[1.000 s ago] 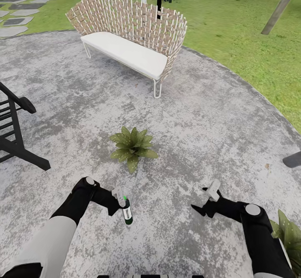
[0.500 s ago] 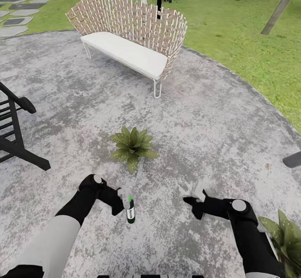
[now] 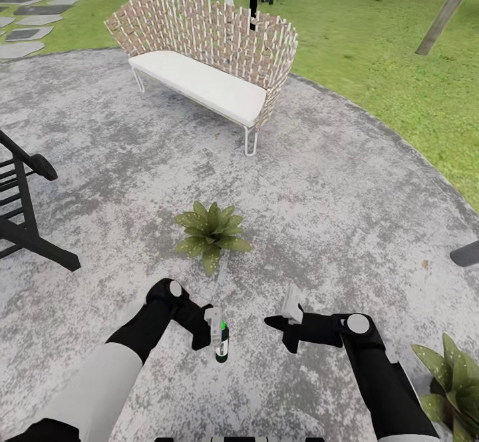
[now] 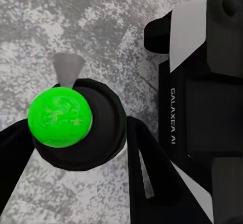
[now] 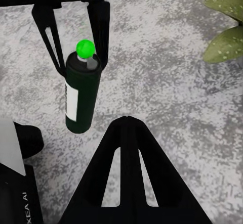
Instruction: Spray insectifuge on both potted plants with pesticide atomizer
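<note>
I had the left claw clamped on the neck of the pesticide atomizer, which hung upright over the patio, at 6 o'clock from the nearer potted plant. The right claw was empty; I could not tell whether its fingers were spread. I judged the right claw, close at 3 o'clock, might knock the bottle askew.

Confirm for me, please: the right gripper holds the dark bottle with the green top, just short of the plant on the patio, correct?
Not quite: the left gripper holds the bottle, as the head view shows; its fingers flank the neck in the right wrist view. The right gripper holds nothing. The rest stands: the plant sits just beyond it on the patio.
</note>
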